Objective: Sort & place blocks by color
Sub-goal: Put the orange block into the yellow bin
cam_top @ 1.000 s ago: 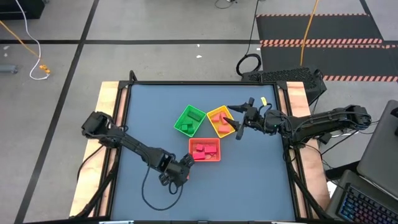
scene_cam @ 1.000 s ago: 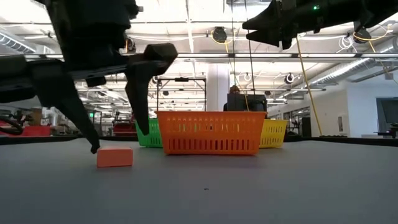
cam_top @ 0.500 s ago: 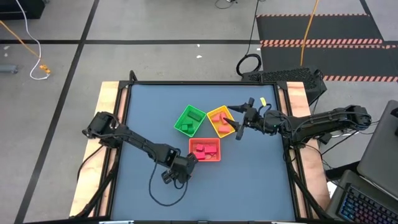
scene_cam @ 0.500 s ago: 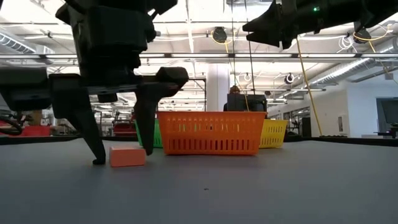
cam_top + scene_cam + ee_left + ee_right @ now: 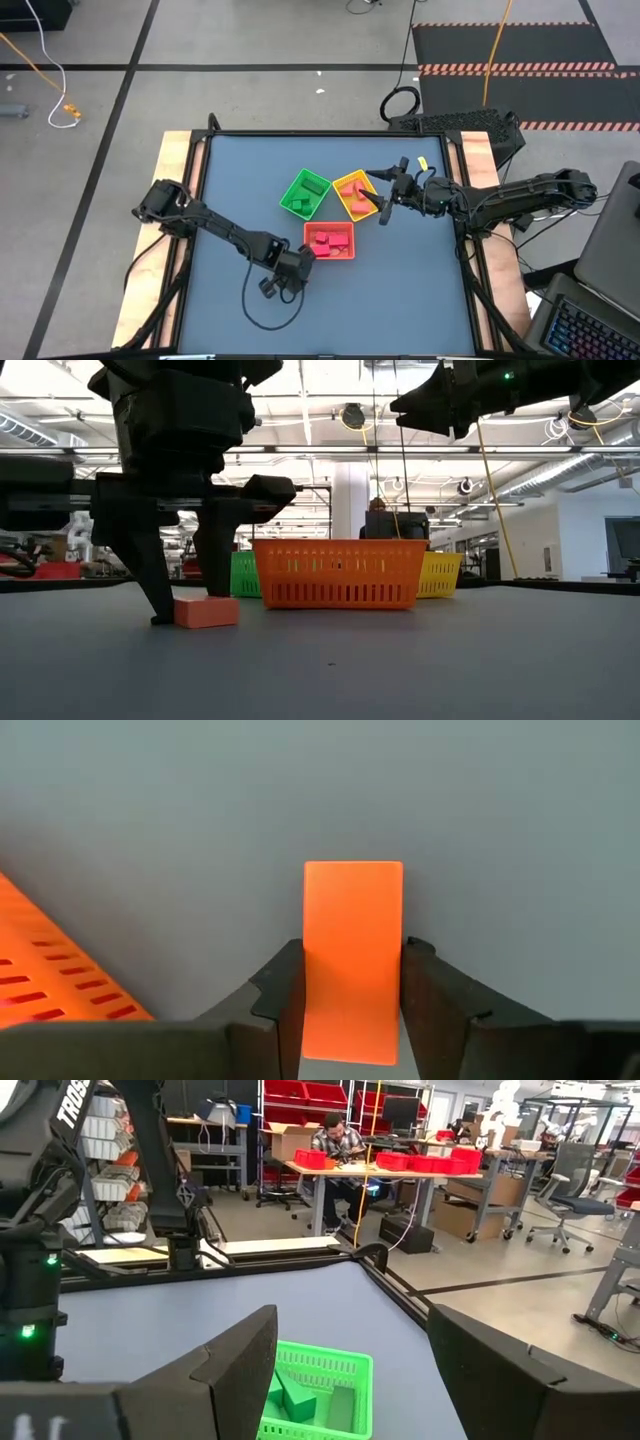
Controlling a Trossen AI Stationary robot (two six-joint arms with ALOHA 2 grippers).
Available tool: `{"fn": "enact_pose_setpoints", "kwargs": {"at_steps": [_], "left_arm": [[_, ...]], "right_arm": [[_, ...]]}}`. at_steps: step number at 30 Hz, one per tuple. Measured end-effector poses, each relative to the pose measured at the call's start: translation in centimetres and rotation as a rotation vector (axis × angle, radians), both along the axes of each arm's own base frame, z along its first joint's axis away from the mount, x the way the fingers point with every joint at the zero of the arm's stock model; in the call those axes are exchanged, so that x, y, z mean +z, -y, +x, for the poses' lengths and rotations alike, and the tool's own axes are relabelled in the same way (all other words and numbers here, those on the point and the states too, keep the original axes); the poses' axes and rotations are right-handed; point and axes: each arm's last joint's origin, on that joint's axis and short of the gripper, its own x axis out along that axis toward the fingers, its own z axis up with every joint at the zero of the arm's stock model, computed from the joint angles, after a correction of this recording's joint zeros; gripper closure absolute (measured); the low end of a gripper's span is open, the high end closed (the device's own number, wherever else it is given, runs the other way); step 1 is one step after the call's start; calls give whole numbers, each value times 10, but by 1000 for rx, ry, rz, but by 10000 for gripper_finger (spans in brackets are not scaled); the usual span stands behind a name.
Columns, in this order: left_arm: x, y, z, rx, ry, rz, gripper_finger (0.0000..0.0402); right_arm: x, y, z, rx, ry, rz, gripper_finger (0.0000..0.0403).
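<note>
Flat salmon-orange rectangular block (image 5: 352, 955) on grey tabletop (image 5: 500, 820), between left gripper (image 5: 352, 1005) fingers; orange mesh-sided tray (image 5: 50, 975) corner beside it

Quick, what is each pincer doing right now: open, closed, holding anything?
Left pincer: down on the table, closed around the orange block.
Right pincer: open, empty, above the yellow tray.

Your workshop beyond the table

You have a grey floor (image 5: 250, 40) crossed by dark tape lines, a hazard-striped mat (image 5: 520, 45), benches stacked with red bins (image 5: 420, 1160), an office chair (image 5: 565, 1190), and ceiling strip lights (image 5: 330, 405).
</note>
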Motion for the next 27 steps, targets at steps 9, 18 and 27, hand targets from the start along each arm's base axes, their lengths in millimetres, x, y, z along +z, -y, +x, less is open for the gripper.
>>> {"fn": "enact_pose_setpoints", "kwargs": {"at_steps": [9,18,27], "left_arm": [[15,3,-4,175,-12,-46,275],[73,-6,3,363,146,-202,275],[111,-58,22,534,431,-233,275]], "right_arm": [[0,0,0,-1,0,1,149],[1,0,0,-2,7,1,149],[2,0,0,-1,16,-6,149]]}}
